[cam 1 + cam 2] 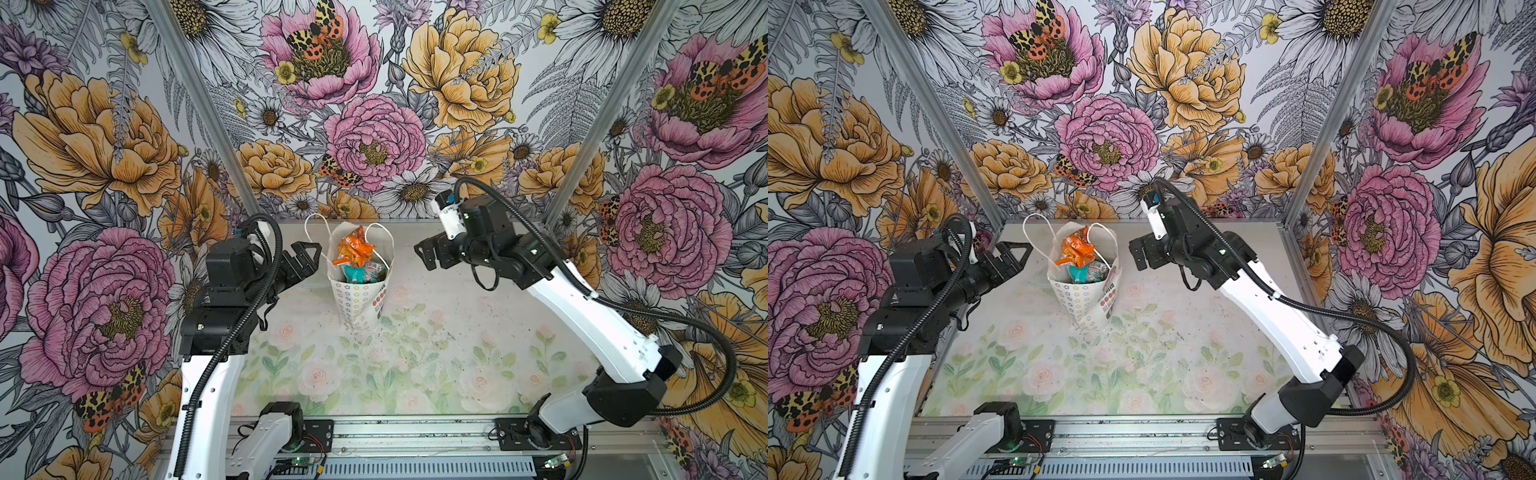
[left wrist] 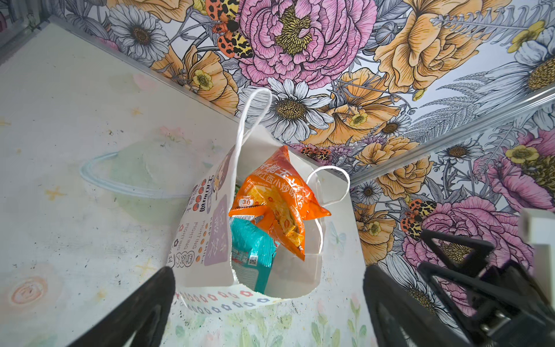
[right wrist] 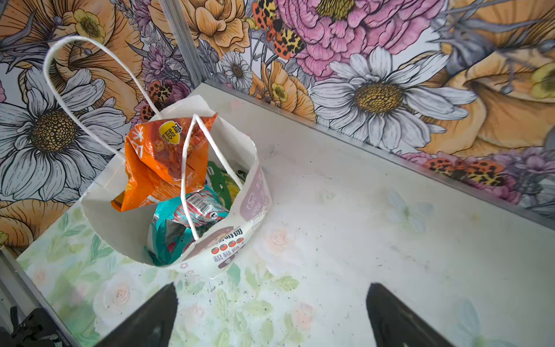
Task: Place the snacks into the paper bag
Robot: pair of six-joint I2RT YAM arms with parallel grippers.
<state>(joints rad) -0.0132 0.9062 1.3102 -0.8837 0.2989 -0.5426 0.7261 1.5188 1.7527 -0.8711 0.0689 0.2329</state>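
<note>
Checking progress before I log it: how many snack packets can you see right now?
3, all in the paper bag: the orange packet on top; the teal packet below it; a green packet deeper, partly covered. More may lie hidden underneath.

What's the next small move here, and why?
Probably press the orange packet deeper with the open right gripper: it sticks up past the rim of the paper bag, and no packets lie on the table.
</note>
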